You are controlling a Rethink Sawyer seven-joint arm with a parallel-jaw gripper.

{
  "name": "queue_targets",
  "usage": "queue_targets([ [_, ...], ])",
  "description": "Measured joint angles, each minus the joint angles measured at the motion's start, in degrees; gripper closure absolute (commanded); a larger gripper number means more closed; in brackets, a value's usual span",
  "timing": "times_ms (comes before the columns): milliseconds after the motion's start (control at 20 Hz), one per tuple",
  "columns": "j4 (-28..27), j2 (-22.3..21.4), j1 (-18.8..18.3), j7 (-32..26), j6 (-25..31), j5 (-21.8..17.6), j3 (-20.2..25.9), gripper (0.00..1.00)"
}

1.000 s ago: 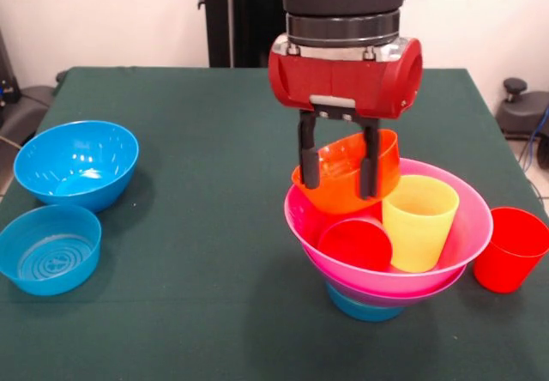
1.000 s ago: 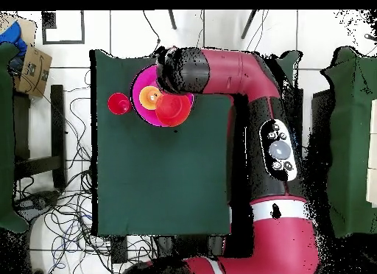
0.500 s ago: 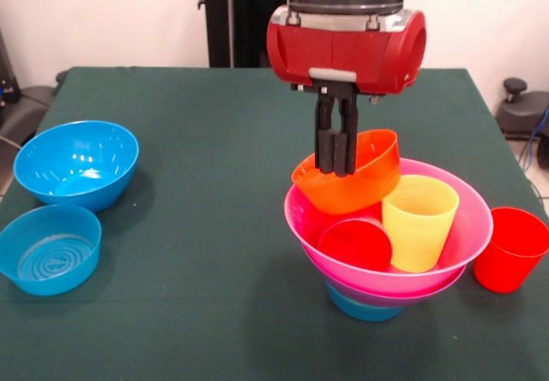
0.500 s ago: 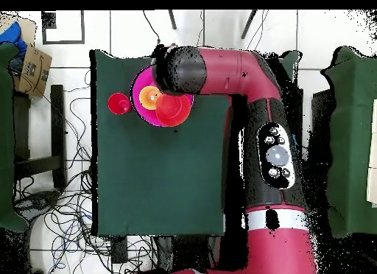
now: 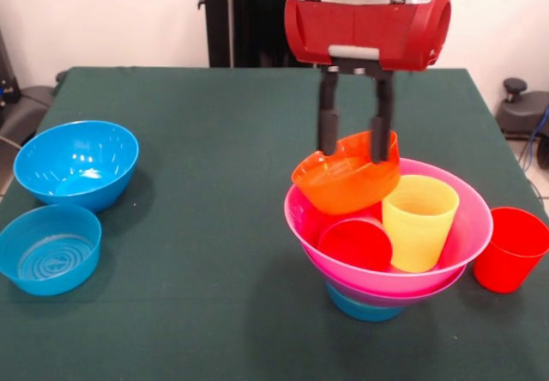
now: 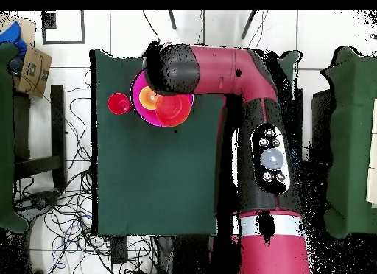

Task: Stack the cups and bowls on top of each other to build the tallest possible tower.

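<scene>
The tower stands at the right: a small blue bowl (image 5: pixel 364 306) at the base and a wide pink bowl (image 5: pixel 467 226) above it. Inside the pink bowl a small orange bowl (image 5: pixel 347 179) leans tilted against the far wall. Beside it a yellow cup (image 5: pixel 419 222) stands upright and a red cup (image 5: pixel 354 244) lies with its mouth toward me. My gripper (image 5: pixel 353 145) hangs open just over the orange bowl, its fingertips level with the rim and holding nothing. In the overhead view the arm (image 6: pixel 221 65) covers the gripper; the pink bowl (image 6: pixel 139 107) shows beneath it.
A second red cup (image 5: pixel 510 248) (image 6: pixel 118 103) stands on the green table beside the tower. Two blue bowls (image 5: pixel 77 162) (image 5: pixel 49 248) sit at the left edge in the front view. A person's chair base shows beyond the right edge.
The gripper rose from around the orange bowl, shut half a second ago, and is now open again, higher and slightly to the right. The orange bowl stayed leaning in the pink bowl.
</scene>
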Motion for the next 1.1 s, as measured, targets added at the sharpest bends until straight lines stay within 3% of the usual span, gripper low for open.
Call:
queue_targets([
  [650, 1.4, 0.0, 0.0, 0.0, 0.0, 2.4, 0.0, 0.0],
  [1100, 5.5, -0.1, -0.1, 0.0, 0.0, 3.9, 0.0, 0.0],
])
